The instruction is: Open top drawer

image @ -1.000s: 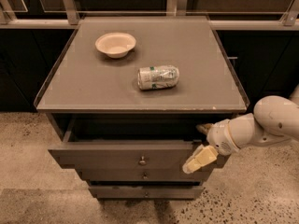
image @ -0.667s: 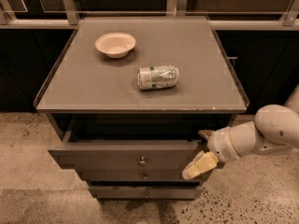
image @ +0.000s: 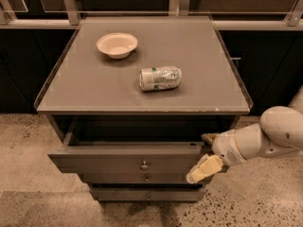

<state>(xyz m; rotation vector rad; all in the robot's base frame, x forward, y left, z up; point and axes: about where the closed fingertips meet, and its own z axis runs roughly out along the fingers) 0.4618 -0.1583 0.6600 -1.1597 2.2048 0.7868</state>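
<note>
Cream jaws, seemingly parted, by right edge of top drawer [image: 94, 161].

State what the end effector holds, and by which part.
Nothing: the end effector sits at the right front corner of the top drawer, away from its knob.

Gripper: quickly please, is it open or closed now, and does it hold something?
Gripper: open, holding nothing, at the right end of the top drawer front.
</note>
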